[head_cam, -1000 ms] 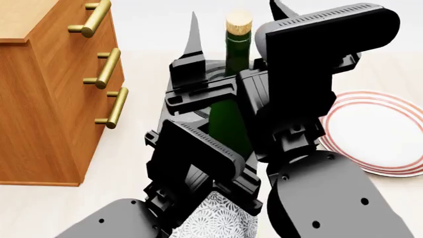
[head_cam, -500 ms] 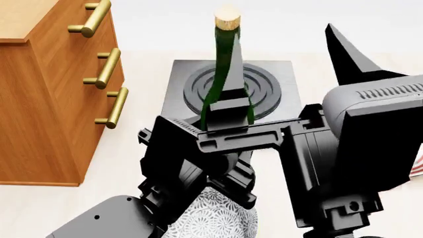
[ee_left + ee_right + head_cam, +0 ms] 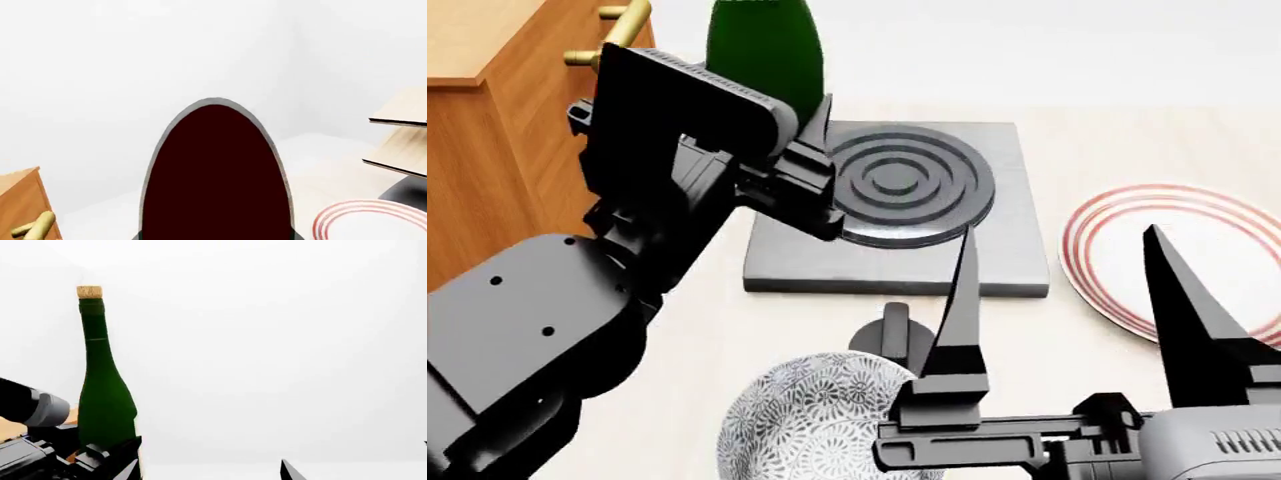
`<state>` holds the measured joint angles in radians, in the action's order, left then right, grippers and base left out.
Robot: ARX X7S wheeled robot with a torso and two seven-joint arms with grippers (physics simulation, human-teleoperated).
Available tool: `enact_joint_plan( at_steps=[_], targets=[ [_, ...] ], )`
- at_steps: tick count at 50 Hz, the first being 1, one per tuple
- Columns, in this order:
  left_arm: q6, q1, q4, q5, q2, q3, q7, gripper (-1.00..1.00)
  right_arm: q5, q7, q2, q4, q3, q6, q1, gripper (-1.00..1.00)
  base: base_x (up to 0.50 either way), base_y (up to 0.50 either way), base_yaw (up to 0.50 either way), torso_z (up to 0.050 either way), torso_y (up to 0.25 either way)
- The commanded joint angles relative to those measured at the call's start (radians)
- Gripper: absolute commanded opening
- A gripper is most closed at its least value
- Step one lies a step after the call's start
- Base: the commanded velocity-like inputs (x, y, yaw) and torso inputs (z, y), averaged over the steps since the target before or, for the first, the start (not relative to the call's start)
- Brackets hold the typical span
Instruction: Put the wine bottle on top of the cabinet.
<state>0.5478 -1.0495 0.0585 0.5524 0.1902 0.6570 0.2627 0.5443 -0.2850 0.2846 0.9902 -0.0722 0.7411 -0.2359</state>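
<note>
Wine bottle (image 3: 763, 50) held upright beside the cabinet (image 3: 487, 150).
Left gripper (image 3: 798, 160) clenches its body; right gripper (image 3: 1068, 300) hangs released above the tabletop (image 3: 694, 330).

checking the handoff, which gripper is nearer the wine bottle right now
Left. The left gripper is clamped on the wine bottle, holding it up beside the cabinet. The right gripper is open and apart from it, low over the tabletop between bowl and plate.
</note>
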Motion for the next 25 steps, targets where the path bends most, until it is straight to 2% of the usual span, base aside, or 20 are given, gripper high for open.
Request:
enact_joint_plan(
  at_steps=[1,16,25],
  targets=[
    [0.114,-0.256,0.037,0.034,0.051,-0.079,0.016,-1.00,-0.030,0.001,-0.006,-0.002,0.017,-0.086,0.110,1.00,0.00,0.00,0.00,0.000,0.000],
    [0.155,-0.598,0.343,-0.040,0.073,-0.085,-0.058,-1.00,-0.012,-0.006,0.009,-0.023,0.000,-0.112,0.131,1.00,0.00,0.00,0.00,0.000,0.001],
    [0.180,-0.719,0.491,0.014,0.116,-0.213,-0.050,-1.00,-0.017,-0.008,0.014,-0.028,0.012,-0.127,0.143,1.00,0.00,0.00,0.00,0.000,0.000]
  ],
)
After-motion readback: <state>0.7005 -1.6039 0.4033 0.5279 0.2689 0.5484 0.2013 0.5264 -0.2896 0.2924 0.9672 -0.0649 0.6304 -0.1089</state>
